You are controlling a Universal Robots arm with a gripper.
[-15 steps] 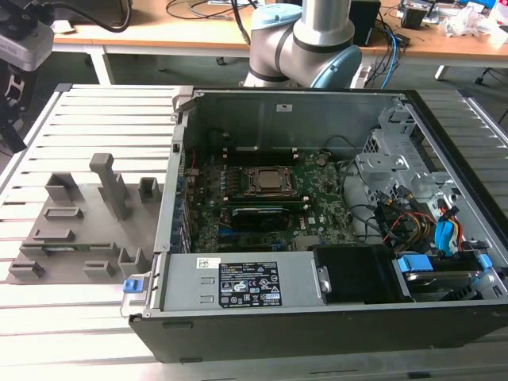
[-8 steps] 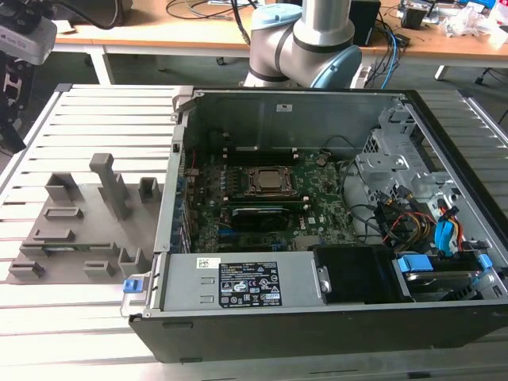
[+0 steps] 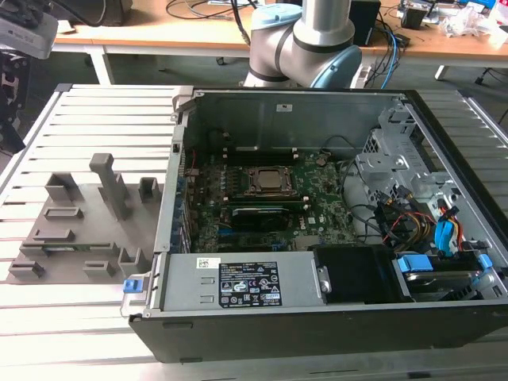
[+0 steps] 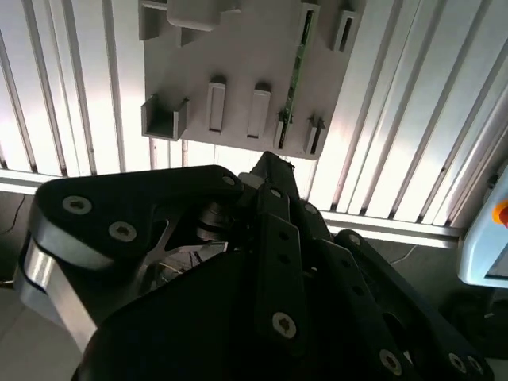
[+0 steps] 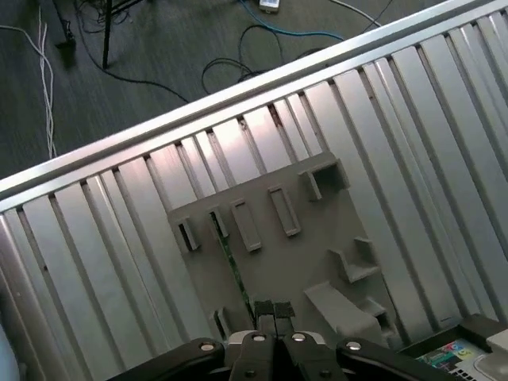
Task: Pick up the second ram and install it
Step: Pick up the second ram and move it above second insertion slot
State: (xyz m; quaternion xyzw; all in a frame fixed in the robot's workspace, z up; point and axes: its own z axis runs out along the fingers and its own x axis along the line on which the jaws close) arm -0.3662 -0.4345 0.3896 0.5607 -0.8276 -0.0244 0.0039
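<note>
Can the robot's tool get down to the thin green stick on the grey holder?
Probably yes. The tool hangs above the grey holder, and the green stick stands on edge with nothing over it.

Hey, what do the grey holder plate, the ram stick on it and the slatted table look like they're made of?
The grey holder plate: matte, even grey with moulded blocks, so probably plastic, perhaps printed. The second ram: a thin green strip, which looks like circuit-board laminate. The slatted table: silvery ribs with bright glare, likely bare aluminium profile.
</note>
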